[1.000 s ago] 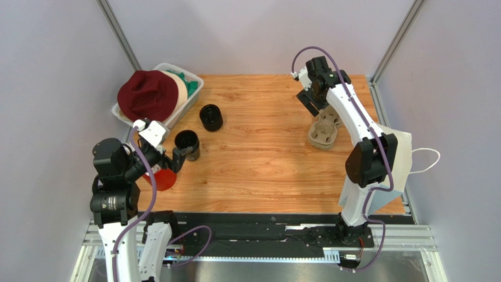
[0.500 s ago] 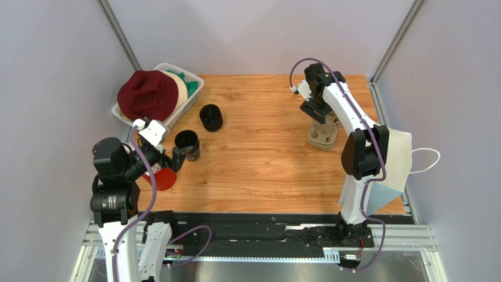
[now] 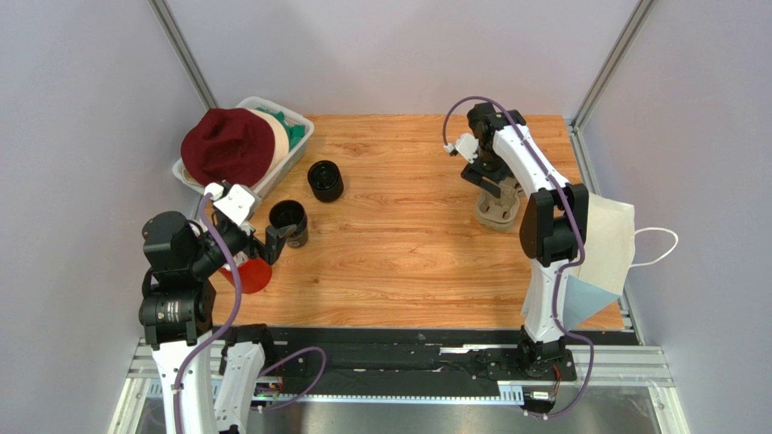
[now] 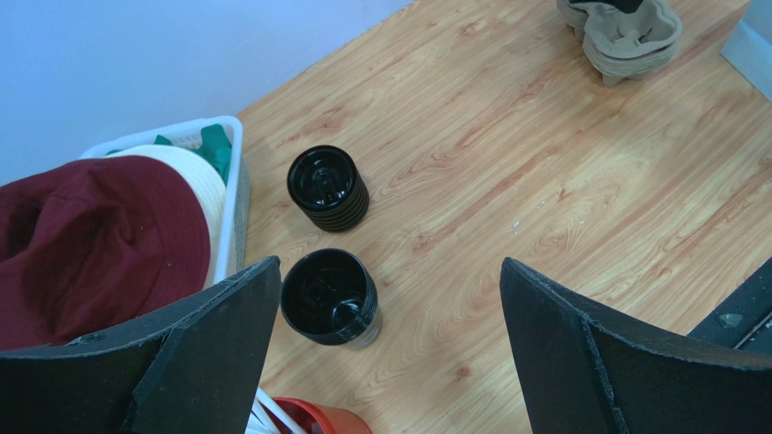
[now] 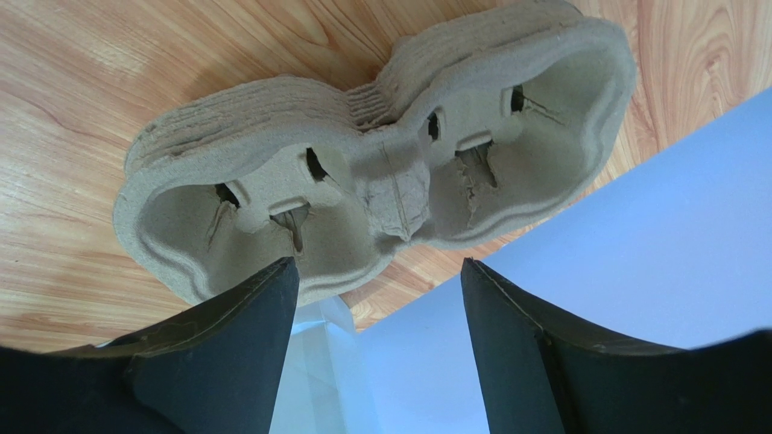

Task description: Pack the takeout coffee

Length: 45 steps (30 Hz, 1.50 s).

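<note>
Two small dark cups stand at the table's left: an open one (image 3: pixel 288 221) (image 4: pixel 329 297) and a ribbed one (image 3: pixel 325 180) (image 4: pixel 328 187) farther back. My left gripper (image 3: pixel 276 246) (image 4: pixel 390 353) is open and empty. The open cup stands well below it. My right gripper (image 3: pixel 489 181) (image 5: pixel 376 362) is open and empty, hovering over the stack of grey pulp cup trays (image 3: pixel 498 206) (image 5: pixel 381 181). The pale-blue paper bag (image 3: pixel 603 249) (image 5: pixel 589 271) lies at the right edge, partly under the right arm.
A red cup of white straws (image 3: pixel 252 274) (image 4: pixel 317 418) stands under my left wrist. A white bin (image 3: pixel 294 154) (image 4: pixel 231 181) with a maroon hat (image 3: pixel 226 145) and other cloth sits at the back left. The bag's handle (image 3: pixel 661 249) hangs past the table's right edge.
My right wrist has moved lower, from behind the tray stack to right over it. The left arm and both cups have not moved.
</note>
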Tool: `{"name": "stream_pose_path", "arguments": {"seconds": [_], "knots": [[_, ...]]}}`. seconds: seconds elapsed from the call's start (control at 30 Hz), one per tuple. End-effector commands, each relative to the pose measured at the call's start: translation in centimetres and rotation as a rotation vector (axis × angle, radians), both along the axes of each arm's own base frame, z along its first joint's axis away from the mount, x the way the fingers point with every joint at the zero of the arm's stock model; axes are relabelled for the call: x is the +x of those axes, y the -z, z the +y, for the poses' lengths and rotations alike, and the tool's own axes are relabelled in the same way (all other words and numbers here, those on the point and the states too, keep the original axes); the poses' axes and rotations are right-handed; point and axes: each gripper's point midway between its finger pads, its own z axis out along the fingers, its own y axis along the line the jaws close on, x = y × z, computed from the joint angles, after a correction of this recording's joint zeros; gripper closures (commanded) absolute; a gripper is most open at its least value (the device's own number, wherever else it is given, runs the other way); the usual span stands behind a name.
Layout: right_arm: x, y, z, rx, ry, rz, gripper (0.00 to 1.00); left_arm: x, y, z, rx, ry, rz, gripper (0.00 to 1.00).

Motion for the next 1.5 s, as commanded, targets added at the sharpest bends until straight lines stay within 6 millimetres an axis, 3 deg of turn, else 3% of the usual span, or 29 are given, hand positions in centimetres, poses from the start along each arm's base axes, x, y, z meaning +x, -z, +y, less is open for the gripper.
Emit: {"name": "stream_pose_path", "arguments": {"seconds": [0.0, 0.47, 0.8, 1.1, 1.47], "knots": [[0.7, -0.2, 0.0, 0.035, -0.046, 0.019, 0.29, 0.4, -0.2, 0.0, -0.007, 0.007, -0.014, 0.01], [1.7, 2.2, 0.4, 0.104, -0.061, 0.058, 0.32, 0.7, -0.1, 0.2, -0.012, -0.005, -0.007, 0.01], [1.6, 2.6, 0.4, 0.117, -0.058, 0.062, 0.51, 0.8, 0.1, 0.2, -0.014, -0.003, -0.004, 0.01], [2.2, 2.7, -0.5, 0.091, -0.04, 0.039, 0.38, 0.6, 0.0, 0.2, -0.017, -0.004, -0.005, 0.01], [2.5, 3.0, -0.5, 0.097, -0.036, 0.033, 0.49, 0.7, 0.0, 0.2, -0.016, -0.004, -0.005, 0.01]]}}
